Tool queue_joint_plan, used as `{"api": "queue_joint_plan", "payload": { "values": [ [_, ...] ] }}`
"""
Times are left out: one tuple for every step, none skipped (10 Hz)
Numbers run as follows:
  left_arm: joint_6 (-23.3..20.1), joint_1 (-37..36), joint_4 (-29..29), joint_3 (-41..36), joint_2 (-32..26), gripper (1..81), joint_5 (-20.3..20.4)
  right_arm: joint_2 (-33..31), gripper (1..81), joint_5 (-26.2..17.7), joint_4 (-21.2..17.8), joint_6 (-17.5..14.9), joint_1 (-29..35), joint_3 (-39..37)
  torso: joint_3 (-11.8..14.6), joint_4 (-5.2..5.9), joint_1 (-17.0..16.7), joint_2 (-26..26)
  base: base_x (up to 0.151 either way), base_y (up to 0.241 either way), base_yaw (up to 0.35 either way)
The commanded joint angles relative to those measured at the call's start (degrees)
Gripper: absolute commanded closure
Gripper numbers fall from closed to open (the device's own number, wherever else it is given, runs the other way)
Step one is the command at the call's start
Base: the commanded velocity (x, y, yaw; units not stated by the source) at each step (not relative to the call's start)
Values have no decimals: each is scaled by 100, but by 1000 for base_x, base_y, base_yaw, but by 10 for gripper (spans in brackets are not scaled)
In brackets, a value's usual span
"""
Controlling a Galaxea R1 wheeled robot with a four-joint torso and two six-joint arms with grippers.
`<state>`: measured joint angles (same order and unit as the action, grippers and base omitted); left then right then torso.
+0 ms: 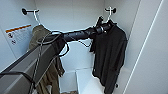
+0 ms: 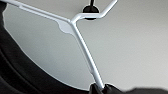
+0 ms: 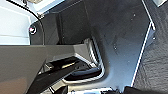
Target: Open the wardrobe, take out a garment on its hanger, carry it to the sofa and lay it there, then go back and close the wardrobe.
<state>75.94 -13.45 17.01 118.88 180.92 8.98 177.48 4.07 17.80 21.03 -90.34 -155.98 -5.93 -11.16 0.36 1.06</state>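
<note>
The wardrobe (image 1: 72, 15) stands open in front of me, white inside. On its right black hook (image 1: 113, 10) the hanger (image 1: 109, 15) carries the black garment (image 1: 110, 50). My left arm reaches in from the lower left, and my left gripper (image 1: 100, 24) is at the hanger's neck just above the shirt's collar. In the left wrist view the white hanger (image 2: 82, 47) runs from the hook (image 2: 90, 9) down between the dark fingertips (image 2: 94, 88), which close on it. The right wrist view faces the robot's own base and dark floor (image 3: 120, 37).
An olive-brown jacket (image 1: 40, 35) hangs from the left hook (image 1: 24, 11), close under my left arm. A warning sticker (image 1: 18, 33) is on the left inner wall. A white ledge (image 1: 85, 77) sits at the wardrobe's bottom. The right door (image 1: 152, 50) stands open.
</note>
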Motion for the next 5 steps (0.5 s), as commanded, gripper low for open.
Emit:
{"api": "queue_joint_plan", "payload": {
  "values": [
    [-140,-1621,250,-479,-247,811,385,45,10,-293,22,-20,152,42,0,0,0,0,0,0,0],
    [-140,-1700,268,-541,-415,811,341,35,10,-284,4,-20,152,25,0,0,2,0,0,0,0],
    [-140,-1779,286,-524,-521,811,323,35,10,-284,4,-20,152,34,-2,0,2,-2,0,0,0],
    [-140,-1832,303,-541,-715,811,306,35,10,-284,13,-20,152,51,-2,0,2,-2,0,0,0],
    [-140,-1823,303,-594,-917,811,297,35,10,-293,21,-20,152,43,-2,0,2,-2,0,0,0]
  ]
}}
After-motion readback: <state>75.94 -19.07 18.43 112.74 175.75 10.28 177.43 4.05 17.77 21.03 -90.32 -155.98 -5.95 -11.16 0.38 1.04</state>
